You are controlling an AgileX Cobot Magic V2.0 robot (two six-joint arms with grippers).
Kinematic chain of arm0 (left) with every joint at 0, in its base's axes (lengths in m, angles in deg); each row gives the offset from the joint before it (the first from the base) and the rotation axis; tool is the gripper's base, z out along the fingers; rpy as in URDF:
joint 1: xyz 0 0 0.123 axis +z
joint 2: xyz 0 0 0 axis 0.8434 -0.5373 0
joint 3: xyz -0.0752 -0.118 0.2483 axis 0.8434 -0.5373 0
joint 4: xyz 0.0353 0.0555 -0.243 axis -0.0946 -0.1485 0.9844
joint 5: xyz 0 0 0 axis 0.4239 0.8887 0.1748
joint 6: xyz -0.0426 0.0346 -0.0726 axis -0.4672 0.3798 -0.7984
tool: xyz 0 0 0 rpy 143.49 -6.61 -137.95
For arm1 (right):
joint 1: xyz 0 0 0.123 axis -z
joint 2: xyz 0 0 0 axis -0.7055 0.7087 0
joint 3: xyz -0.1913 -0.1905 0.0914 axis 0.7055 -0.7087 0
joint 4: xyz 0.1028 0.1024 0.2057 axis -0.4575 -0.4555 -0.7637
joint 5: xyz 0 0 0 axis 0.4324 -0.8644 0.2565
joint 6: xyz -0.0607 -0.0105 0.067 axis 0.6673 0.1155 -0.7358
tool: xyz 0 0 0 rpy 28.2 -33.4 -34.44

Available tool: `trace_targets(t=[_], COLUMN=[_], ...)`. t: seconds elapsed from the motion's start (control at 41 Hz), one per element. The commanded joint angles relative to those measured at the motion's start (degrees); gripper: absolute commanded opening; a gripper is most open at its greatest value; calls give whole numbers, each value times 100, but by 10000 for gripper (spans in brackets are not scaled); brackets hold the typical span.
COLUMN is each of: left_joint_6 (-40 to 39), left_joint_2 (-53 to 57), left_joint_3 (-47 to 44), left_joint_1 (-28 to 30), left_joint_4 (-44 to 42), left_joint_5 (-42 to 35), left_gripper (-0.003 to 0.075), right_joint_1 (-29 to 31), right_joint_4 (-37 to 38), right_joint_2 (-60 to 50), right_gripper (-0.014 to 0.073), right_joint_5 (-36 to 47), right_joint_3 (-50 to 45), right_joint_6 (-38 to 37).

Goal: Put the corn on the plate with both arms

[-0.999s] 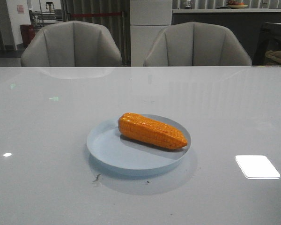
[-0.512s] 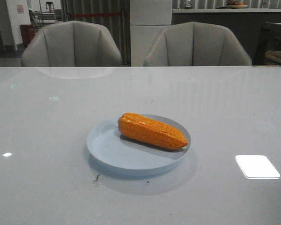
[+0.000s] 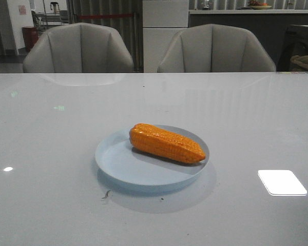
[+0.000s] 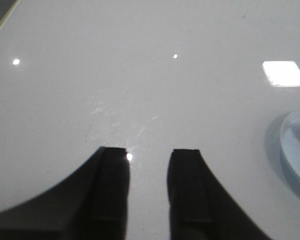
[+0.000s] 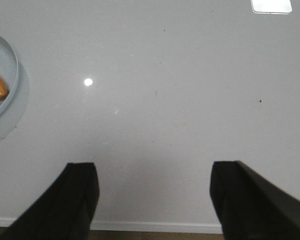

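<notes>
Orange-yellow corn point(image 3: 167, 143) lies on its side inside the pale blue plate point(image 3: 124, 172), tapered end toward my right, so I judge the placing done and the sensible thing is to keep both arms well clear of the rim. My left gripper point(image 4: 149, 170) hangs over bare table with its fingers parted by a narrow gap and empty, while my right gripper point(image 5: 154, 192) hangs spread wide, also empty. Glossy grey-white table point(image 3: 51, 133) mirrors ceiling lights, and 2 grey chairs point(image 3: 78, 48) stand behind it in a dim room.
</notes>
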Motion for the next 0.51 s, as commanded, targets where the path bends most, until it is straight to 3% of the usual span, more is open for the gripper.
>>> trace_targets(t=[0.0,0.244,0.487], left_joint_6=[172,172,172], left_joint_2=[329,1706,2837], left_joint_3=[-2,-921,-1821], left_joint_1=[8,183,219], left_joint_4=[301,-508,-508], left_joint_5=[-632,-1312,-1860], left_gripper=[98,86,86], right_joint_1=[27,27,27], right_joint_4=[-60,-60,-60], right_joint_2=[-13,-13,-13], right_gripper=[573,573,573], right_joint_5=[399,399,399], right_joint_3=[146,146,146], right_joint_6=[54,54,54])
